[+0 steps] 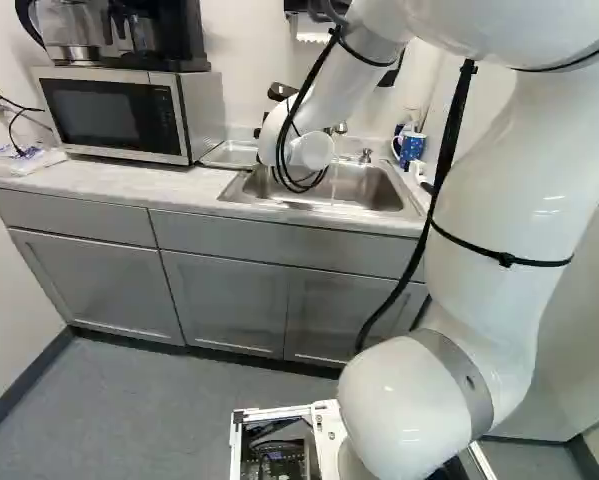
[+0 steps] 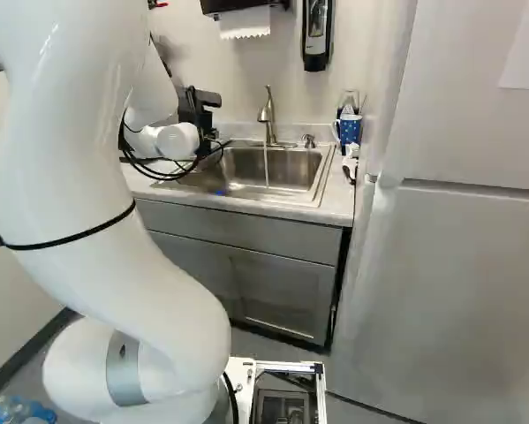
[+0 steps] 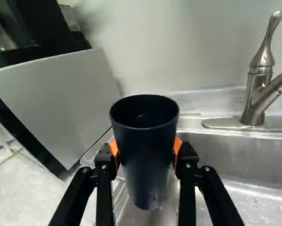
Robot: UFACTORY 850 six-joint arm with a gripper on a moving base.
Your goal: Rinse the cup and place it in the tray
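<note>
Wrist view: the gripper [image 3: 145, 148] is closed on the cup [image 3: 149, 172], orange pads [image 3: 178, 147] bearing on opposite sides of its wall. The cup is near upright, mouth open, held over the edge of the sink [image 3: 235, 162]. Wet marks show low on the wall; whether water remains inside cannot be told. Judged light, fairly stiff, unlikely to shatter, but slippery when wet. The present hold, below the rim on the taper, is suitable; squeeze moderately and tip slowly, as the taper could let it slip. The faucet [image 3: 261, 89] stands beyond the cup, to one side. The microwave [image 3: 60, 101] is close on the other side and limits the swing.

Left base view: upper centre, the arm [image 1: 479, 230] covers part of the sink; the cup cannot be made out. Between microwave and sink lies what may be the tray [image 1: 231, 153]; identity not confirmed.

Right base view: upper centre, water [image 2: 266, 168] runs from the faucet. Open room is over the basin; the sink rim and spout are the edges to clear. A mug [image 2: 349, 130] stands right of the sink, well apart.
</note>
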